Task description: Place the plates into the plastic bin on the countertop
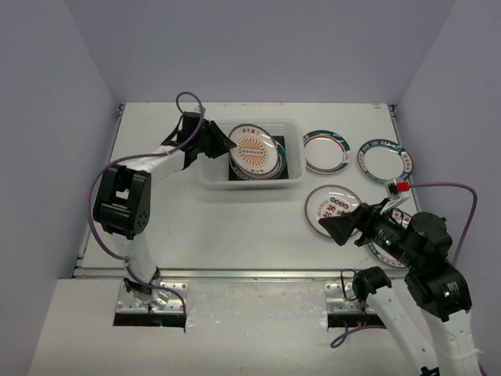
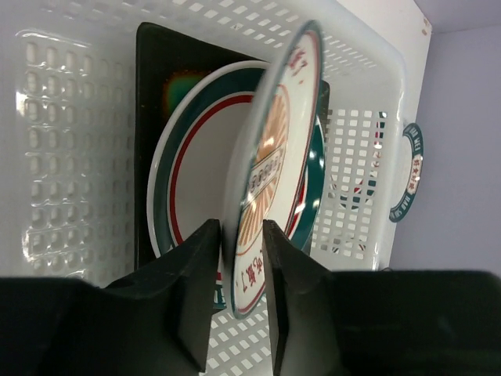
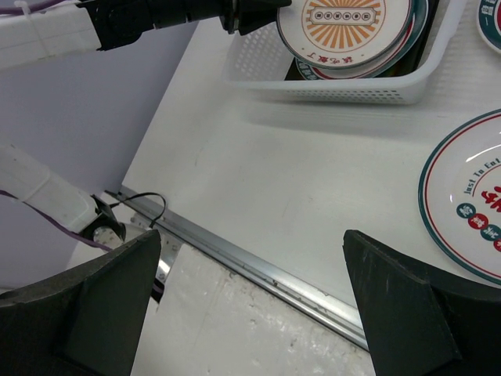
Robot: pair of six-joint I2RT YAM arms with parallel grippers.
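My left gripper is shut on the rim of a round white plate with an orange sunburst print. It holds that plate tilted over the plastic bin. In the left wrist view both fingers pinch the plate's edge. Under it in the bin lie a round teal-and-red-rimmed plate and a dark square plate. My right gripper is open and empty, above the countertop beside a round plate with coloured dots.
Two more round plates lie right of the bin: a red-and-teal-rimmed one and a teal-rimmed one. The right arm covers part of another plate. The metal front edge runs under my right gripper.
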